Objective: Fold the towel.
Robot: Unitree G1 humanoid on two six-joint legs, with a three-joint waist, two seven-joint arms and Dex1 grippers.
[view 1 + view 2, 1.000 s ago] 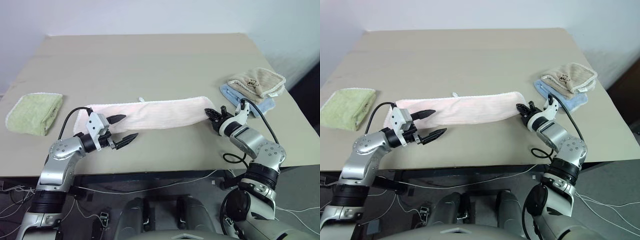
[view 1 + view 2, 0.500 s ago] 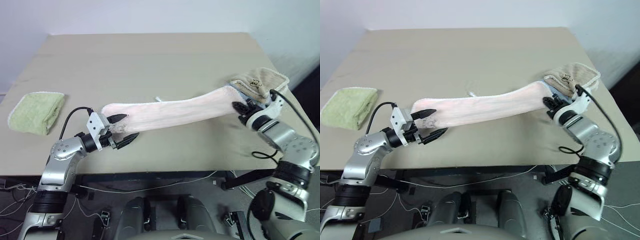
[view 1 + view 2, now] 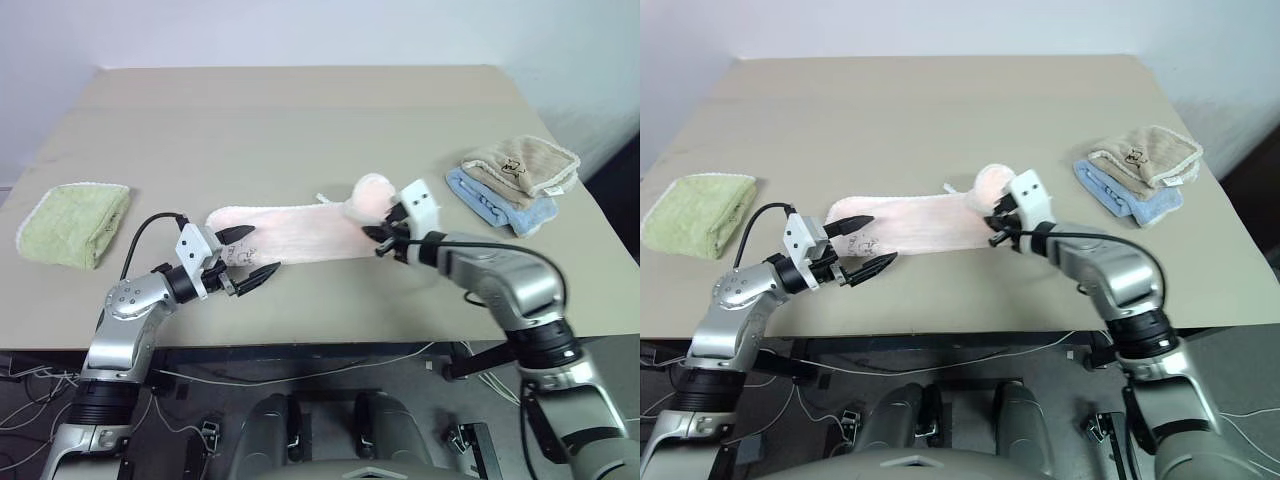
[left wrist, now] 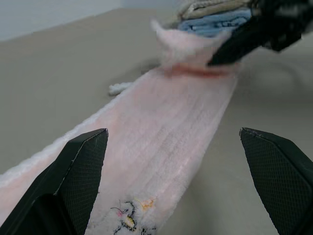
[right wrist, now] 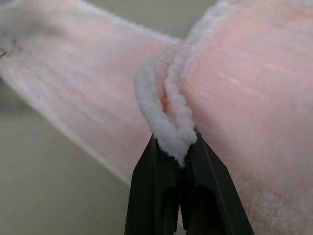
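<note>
The pale pink towel (image 3: 290, 230) lies as a long strip across the middle of the table. Its right end (image 3: 370, 197) is lifted and curled back toward the left. My right gripper (image 3: 383, 230) is shut on that end, and the right wrist view shows the white trim (image 5: 171, 122) pinched between its black fingers (image 5: 146, 196). My left gripper (image 3: 248, 254) stands open at the towel's left end, one fingertip over the cloth and the other off its near edge. The left wrist view looks along the towel (image 4: 166, 147), with a small embroidered mark (image 4: 128, 223) near the fingers.
A light green folded towel (image 3: 72, 224) lies at the far left of the table (image 3: 300, 120). A beige towel (image 3: 525, 165) is stacked on a blue one (image 3: 495, 200) at the right edge. A white tag (image 3: 322, 198) sticks out from the pink towel's far edge.
My right gripper pulled the towel's right end out to the right, then swung it up and back left, doubling it over. The towel slid slightly right. My left gripper stayed open in place.
</note>
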